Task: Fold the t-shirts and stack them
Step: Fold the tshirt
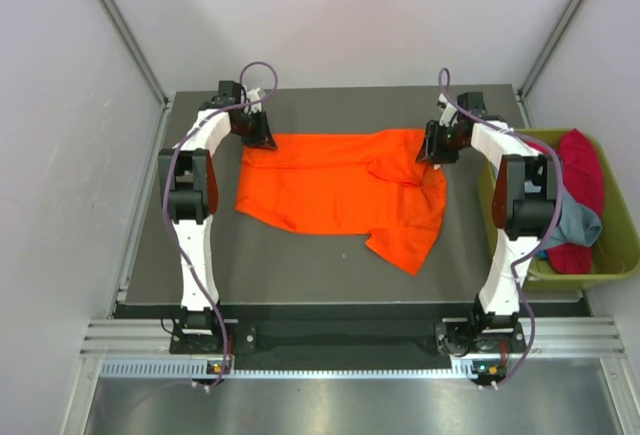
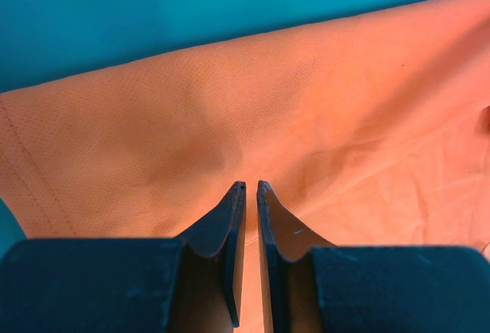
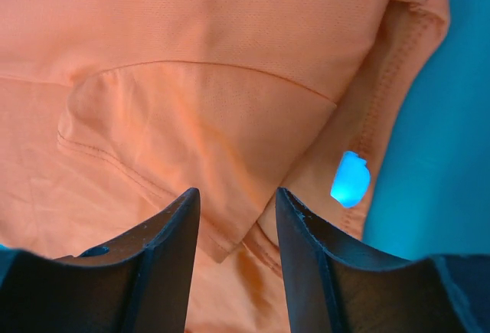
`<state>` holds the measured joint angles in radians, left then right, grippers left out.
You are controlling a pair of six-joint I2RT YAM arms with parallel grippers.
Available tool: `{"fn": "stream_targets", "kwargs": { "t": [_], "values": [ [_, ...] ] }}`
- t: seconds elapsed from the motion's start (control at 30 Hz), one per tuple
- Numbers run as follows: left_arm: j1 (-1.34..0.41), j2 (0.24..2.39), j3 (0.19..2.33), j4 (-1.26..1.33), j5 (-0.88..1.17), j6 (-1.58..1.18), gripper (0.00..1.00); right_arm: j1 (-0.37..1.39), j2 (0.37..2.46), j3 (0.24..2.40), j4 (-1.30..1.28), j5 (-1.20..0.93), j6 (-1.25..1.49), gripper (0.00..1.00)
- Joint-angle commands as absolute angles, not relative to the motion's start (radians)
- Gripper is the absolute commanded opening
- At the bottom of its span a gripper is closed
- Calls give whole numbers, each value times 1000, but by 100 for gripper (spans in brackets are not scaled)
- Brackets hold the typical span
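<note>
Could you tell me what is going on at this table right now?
Two robot arms are working on an orange t-shirt spread on the table. The left gripper, jaws almost together, sits over its far left corner; the right gripper, jaws open, straddles a fold at the far right corner. More shirts wait in the green bin on the right.

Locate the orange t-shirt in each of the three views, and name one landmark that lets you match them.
Top external: the orange t-shirt lies spread across the middle of the table.
Left wrist: the shirt fills most of the frame, below a strip of table along the top.
Right wrist: the shirt fills the left and middle, with table on the right.
Shared landmark: the shirt's edge against the bare table.
</note>
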<state>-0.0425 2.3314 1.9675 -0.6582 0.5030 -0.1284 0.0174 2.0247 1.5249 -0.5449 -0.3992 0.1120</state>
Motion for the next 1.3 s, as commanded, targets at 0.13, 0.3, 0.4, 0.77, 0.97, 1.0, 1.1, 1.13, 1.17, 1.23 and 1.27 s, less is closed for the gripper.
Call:
{"fn": "stream_targets", "kwargs": {
  "t": [0.13, 0.3, 0.4, 0.77, 0.97, 1.0, 1.1, 1.13, 1.17, 1.23, 1.27],
  "values": [
    [-44, 2280, 1976, -660, 488, -107, 16, 17, 2074, 1569, -520, -434, 135, 45],
    [-44, 2272, 1973, -667, 476, -95, 16, 8, 2085, 1572, -528, -410, 123, 45],
    [-44, 2276, 1967, -670, 474, -94, 16, -23, 2088, 1568, -528, -403, 118, 45],
    [-44, 2290, 1957, -667, 482, -98, 16, -23, 2076, 1560, -505, -419, 103, 17],
    [-44, 2295, 1954, -666, 492, -104, 16, -23, 2077, 1555, -482, -413, 103, 20],
    [-46, 2295, 1953, -666, 492, -104, 16, -23, 2079, 1558, -476, -414, 101, 20],
    [-46, 2296, 1953, -664, 492, -106, 16, -21, 2083, 1559, -463, -433, 101, 16],
    [-48, 2298, 1953, -664, 492, -106, 16, -18, 2085, 1559, -463, -443, 103, 11],
    [-48, 2298, 1951, -664, 489, -107, 16, -17, 2086, 1559, -460, -449, 100, 7],
    [-48, 2299, 1948, -666, 488, -106, 16, -14, 2085, 1555, -460, -453, 100, 2],
    [-49, 2296, 1947, -667, 489, -107, 16, -12, 2085, 1554, -459, -456, 100, 0]
  ]
}}
